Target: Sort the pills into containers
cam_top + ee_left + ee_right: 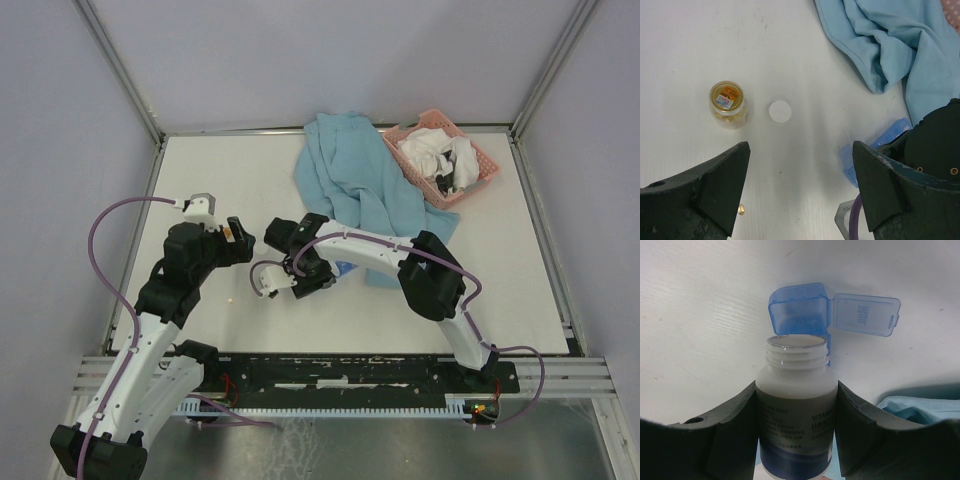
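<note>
Closest to the right wrist lens, the white plastic bottle (pixel 797 405), its threaded mouth uncapped, sits centre frame, pinched between the fingers of my right gripper (pixel 796 390). Just above its mouth lies the blue translucent pill-organiser strip (pixel 800 310), one lid (pixel 865 315) flipped open toward the upper right. I judge this to be the pouring step. Next comes a slow tilt with the mouth over that open compartment. Whether pills sit inside the bottle I can't tell. One tan pellet (pixel 741 210) lies loose on the white table (pixel 715 40), lower left in the left wrist view, beside my left gripper (pixel 801 150), which is spread wide and holding nothing.
</note>
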